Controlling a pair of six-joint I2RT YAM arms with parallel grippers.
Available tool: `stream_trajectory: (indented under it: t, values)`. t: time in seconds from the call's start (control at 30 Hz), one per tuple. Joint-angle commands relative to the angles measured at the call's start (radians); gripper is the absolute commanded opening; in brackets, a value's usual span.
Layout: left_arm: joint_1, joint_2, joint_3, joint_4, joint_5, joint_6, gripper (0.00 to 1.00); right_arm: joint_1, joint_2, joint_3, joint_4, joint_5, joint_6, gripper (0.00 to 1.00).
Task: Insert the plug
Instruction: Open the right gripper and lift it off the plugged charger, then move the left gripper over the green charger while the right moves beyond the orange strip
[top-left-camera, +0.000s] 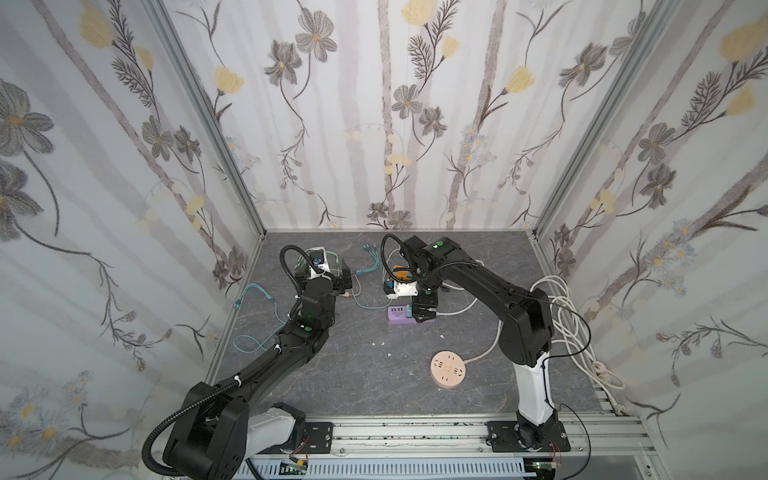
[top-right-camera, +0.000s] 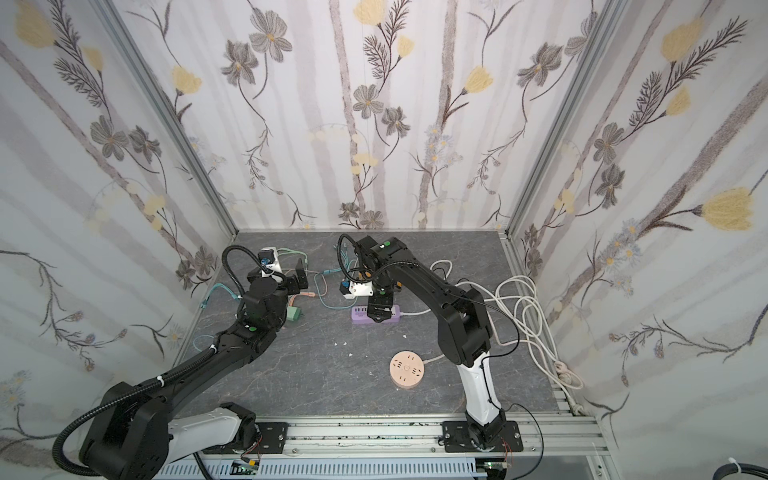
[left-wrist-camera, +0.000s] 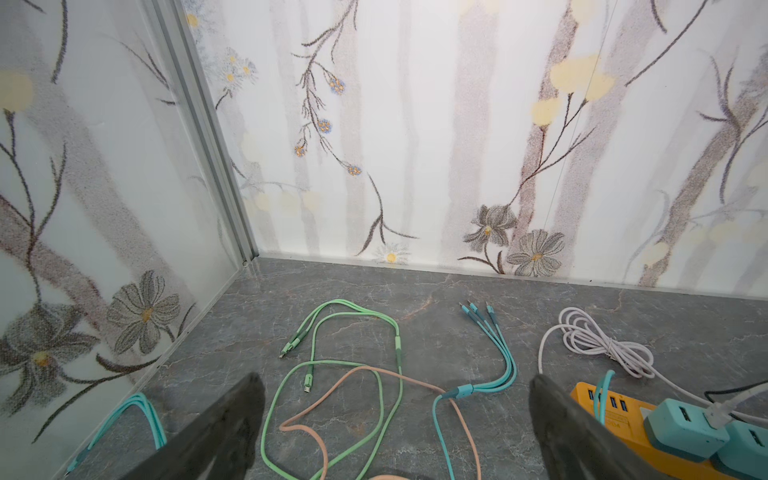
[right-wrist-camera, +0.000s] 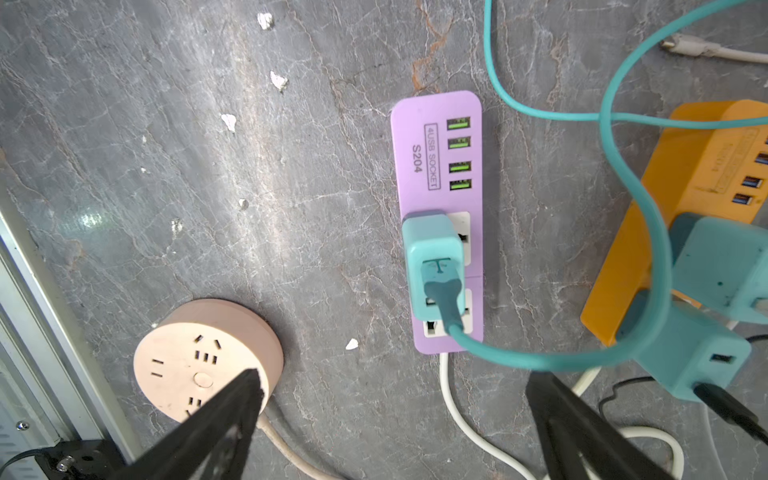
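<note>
Teal plug sits upright in a socket of the purple strip, mid-table, a bit toward the back edge. It looks fully seated, so I judge insertion done and the release step in hand.

Right gripper hangs above the strip, jaws spread wide, holding nothing. Left gripper is also spread and empty, over loose cables near the back left corner.

Next move needs a straight lift clear of the teal cable looping by the jaws.

The right wrist view shows the plug's seating. In both top views the gripper hides most of it. The left wrist view best shows the cable ends.
</note>
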Motion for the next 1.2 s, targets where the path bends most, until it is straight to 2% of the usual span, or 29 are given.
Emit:
stream_trajectory:
  t: [0.0,0.2,0.37,0.53,0.7,0.83,0.97,1.1,1.17]
  values:
    - [0.004,-0.004,0.008,-0.031,-0.001,-0.033,1.00,-0.003,-0.044,-0.028,0.026,-0.028,0.022,0.99]
    - [0.023,0.007,0.103,-0.274,-0.013,-0.117,1.00,-0.007,-0.144,-0.147,0.116,-0.010,0.091,0.99]
    - [0.024,-0.008,0.101,-0.285,-0.040,-0.154,1.00,-0.015,-0.253,-0.287,0.247,0.016,0.162,0.99]
    - [0.033,-0.018,0.110,-0.334,-0.032,-0.214,1.00,-0.026,-0.416,-0.459,0.467,0.017,0.280,0.99]
    - [0.042,0.009,0.187,-0.505,-0.014,-0.248,1.00,-0.041,-0.602,-0.653,0.748,0.063,0.448,0.99]
    - [0.047,0.040,0.233,-0.602,-0.004,-0.287,1.00,-0.080,-0.747,-0.767,0.949,0.207,0.652,0.99]
    - [0.056,0.061,0.249,-0.664,0.022,-0.353,1.00,-0.142,-0.826,-0.801,1.010,0.297,0.816,0.99]
    - [0.080,0.109,0.264,-0.751,0.073,-0.470,1.00,-0.187,-0.895,-0.890,1.146,0.314,0.901,0.99]
    - [0.087,0.135,0.263,-0.785,0.105,-0.533,1.00,-0.194,-0.917,-0.931,1.208,0.359,0.954,0.99]
